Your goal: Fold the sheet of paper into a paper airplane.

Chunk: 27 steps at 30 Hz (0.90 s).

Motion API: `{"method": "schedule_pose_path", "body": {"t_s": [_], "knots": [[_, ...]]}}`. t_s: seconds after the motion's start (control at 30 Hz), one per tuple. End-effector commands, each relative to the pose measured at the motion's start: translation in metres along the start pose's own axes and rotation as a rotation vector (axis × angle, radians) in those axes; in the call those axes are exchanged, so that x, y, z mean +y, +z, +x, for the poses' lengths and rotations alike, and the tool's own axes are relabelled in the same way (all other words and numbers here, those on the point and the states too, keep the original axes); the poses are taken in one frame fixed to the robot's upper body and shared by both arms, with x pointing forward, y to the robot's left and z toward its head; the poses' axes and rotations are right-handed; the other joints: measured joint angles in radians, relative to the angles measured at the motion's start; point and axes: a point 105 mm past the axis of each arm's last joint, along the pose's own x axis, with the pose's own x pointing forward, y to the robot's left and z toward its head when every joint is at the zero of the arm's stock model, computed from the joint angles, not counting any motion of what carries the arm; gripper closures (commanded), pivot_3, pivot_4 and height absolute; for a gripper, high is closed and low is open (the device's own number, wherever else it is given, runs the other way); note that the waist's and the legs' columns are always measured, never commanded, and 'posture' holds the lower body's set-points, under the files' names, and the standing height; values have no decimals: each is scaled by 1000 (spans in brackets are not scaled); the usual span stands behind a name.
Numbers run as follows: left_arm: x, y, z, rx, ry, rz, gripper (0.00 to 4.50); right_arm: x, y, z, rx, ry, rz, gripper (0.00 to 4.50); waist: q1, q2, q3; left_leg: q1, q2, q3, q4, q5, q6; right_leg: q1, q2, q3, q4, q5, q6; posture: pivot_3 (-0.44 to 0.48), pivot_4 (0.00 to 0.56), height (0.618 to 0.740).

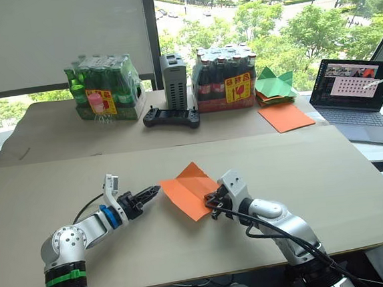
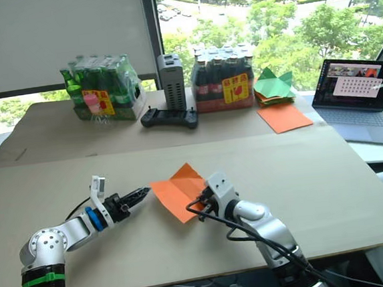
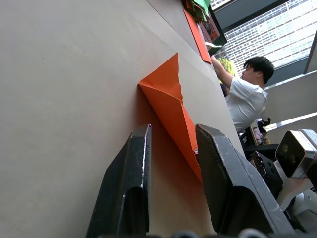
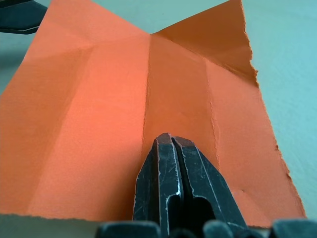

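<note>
The thin bright orange sheet of paper (image 4: pixel 124 114) looks matt and slightly fibrous, crossed by sharp crease lines, with one ragged, torn-looking edge. The right gripper (image 4: pixel 171 141) has black fingers with a dull sheen and scuffed, scratched edges; the left gripper (image 3: pixel 173 136) has the same dark, lightly scratched fingers. The wide beige tabletop (image 1: pixel 328 172) looks like matt cardboard or fibreboard, smooth with faint marks. Farther back, the smooth uncreased orange sheet (image 1: pixel 286 116) lies flat and matt, and the shrink-wrapped pack of green glass bottles (image 1: pixel 103 87) shines glossy under clear plastic film.
</note>
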Motion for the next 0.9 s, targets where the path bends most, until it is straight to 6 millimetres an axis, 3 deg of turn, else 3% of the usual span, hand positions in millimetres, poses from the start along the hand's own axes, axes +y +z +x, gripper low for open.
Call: {"method": "schedule_pose_path", "body": {"t_s": [0.03,0.9], "knots": [[-7,6,6,-12,-30,22,3001,1,-20,0,77,-5,24,4500,0,0,0,0,0,0,0,0,0,0,0,0,0,0,0,0,150,740],[-4,0,27,4,-6,26,3001,1,-18,0,67,-24,32,4500,1,0,0,0,0,0,0,0,0,0,0,0,0,0,0,0,150,740]]}}
